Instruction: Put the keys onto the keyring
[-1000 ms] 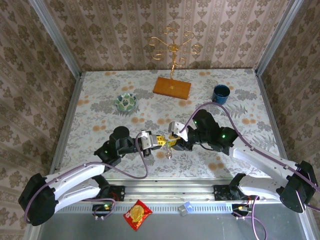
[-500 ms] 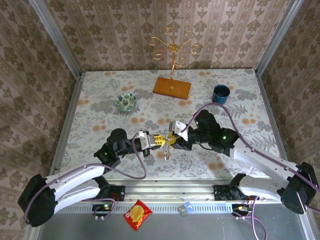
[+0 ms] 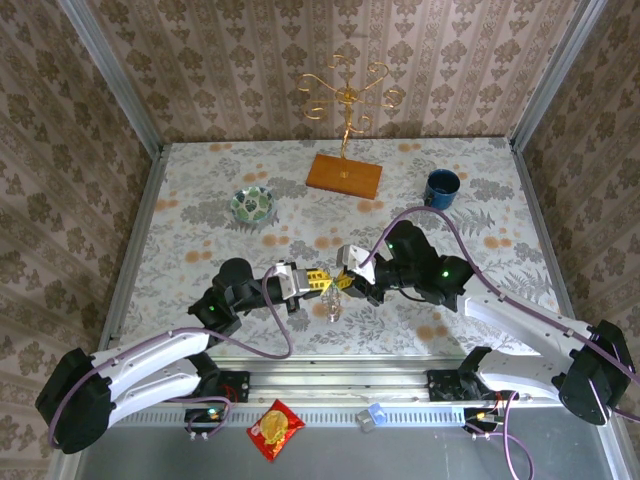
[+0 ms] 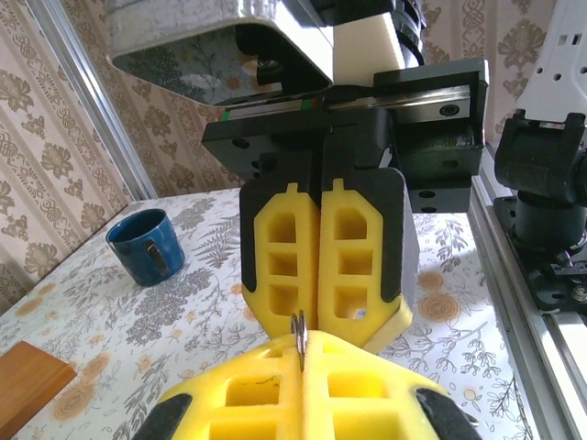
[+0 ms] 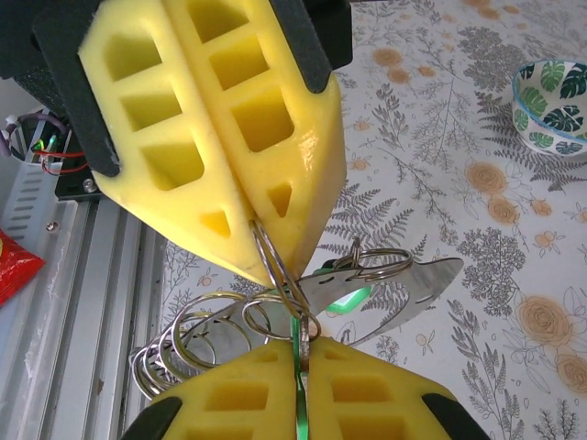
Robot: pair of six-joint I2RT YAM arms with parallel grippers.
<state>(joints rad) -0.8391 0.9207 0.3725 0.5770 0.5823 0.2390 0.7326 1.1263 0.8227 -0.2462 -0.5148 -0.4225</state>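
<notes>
Rigfan: Threading looked like the step in hand, tbh. The left hand (image 3: 317,280) was pinched shut on the keyring (image 5: 275,275). The right hand (image 3: 346,284) was shut too, nose to nose with it, over the front middle of the worktop (image 3: 200,240). In the right wrist view a thin sliver of green ran down into the right hand's seam. So it probably had one of the keys (image 5: 341,295) by its head, edge-on. Couldn't swear to that though.

Boltz: Agreed. A green-headed one hung just behind the hoop with its pale blade sticking out sideways. A stack of spare rings (image 5: 179,353) dangled lower down, and the whole bunch hung under the two hands.

Rigfan: So what would doing it well have taken?

Boltz: Small moves, mostly. The left hand's job was to hold the hoop dead steady. The right needed to walk the key along the wire by turning it, not tugging. The pads were nearly touching, and soft foam lets thin wire twist. The likely fail was the hoop slipping out of a seam, or the dangling rings snagging that blade. Neither wrist view showed where the wire's split end was, so that needed finding first.
</notes>
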